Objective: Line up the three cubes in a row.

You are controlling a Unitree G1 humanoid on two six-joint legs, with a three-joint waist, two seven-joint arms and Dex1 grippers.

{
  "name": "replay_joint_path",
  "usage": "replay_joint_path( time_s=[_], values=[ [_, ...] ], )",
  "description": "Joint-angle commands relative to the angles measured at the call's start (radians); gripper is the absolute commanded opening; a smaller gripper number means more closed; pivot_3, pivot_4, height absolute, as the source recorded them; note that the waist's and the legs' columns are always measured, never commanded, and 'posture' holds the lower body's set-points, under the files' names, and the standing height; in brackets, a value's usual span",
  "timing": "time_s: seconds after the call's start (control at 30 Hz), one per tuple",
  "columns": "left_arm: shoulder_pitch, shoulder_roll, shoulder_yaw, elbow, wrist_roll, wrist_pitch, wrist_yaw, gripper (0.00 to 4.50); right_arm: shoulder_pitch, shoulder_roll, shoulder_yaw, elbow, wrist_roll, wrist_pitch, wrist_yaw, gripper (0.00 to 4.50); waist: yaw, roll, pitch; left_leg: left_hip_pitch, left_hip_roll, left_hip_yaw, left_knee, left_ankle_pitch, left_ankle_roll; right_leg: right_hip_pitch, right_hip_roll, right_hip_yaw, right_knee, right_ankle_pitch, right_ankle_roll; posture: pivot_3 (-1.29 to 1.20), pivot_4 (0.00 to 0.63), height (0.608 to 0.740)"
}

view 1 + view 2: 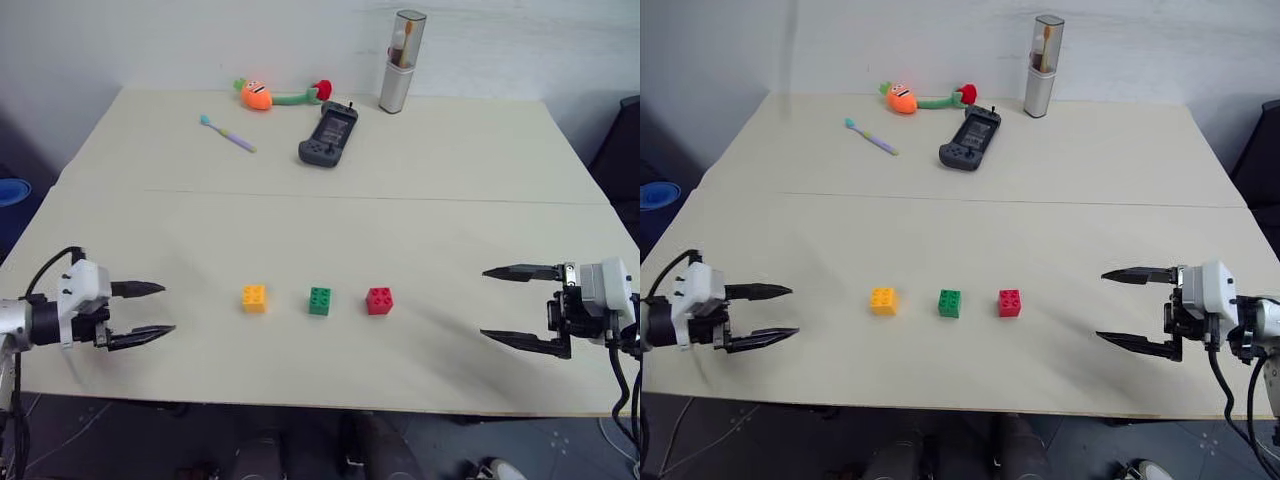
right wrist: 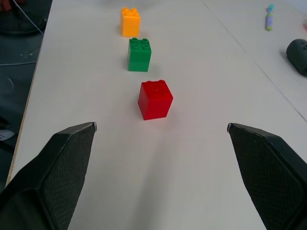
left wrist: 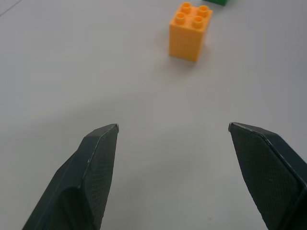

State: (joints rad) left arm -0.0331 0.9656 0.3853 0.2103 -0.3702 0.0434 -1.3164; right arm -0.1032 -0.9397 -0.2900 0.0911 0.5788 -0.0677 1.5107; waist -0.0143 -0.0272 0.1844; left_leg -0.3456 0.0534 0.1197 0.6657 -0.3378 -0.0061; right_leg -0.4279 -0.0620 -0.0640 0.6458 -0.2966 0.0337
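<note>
My left gripper (image 1: 145, 310), jaws spread & empty, sits well left of the green cube (image 1: 320, 300), orange cube (image 1: 254, 298) just left of it, red cube (image 1: 379, 300) just right, one straight row, my right gripper (image 1: 512, 306) wide open, empty, far right.

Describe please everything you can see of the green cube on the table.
The green cube is a small plastic toy brick with round studs on top. It stands upright on the pale table, in the middle of a row, between the orange cube and the red cube, apart from both. Nothing touches it except the table.
</note>
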Motion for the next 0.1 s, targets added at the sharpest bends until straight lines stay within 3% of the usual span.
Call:
replay_joint_path(
  time_s=[0.03,0.1],
  values=[
    [0.046,0.021,0.046,-0.019,-0.01,-0.015,0.001,3.86,-0.036,-0.011,-0.01,0.043,-0.012,-0.029,0.032,4.5,0.0,0.0,0.0,0.0,0.0,0.0,0.0,0.0,0.0,0.0,0.0,0.0,0.0,0.0,0.0,0.0,0.15,0.74],
    [0.064,0.016,0.059,-0.059,-0.029,0.002,0.015,3.86,-0.046,0.002,-0.007,0.052,-0.018,-0.038,0.019,4.5,0.0,0.0,0.0,-0.001,0.0,0.0,0.0,0.0,-0.001,-0.001,0.0,0.0,0.0,0.0,0.0,0.0,0.15,0.74]
  ],
)
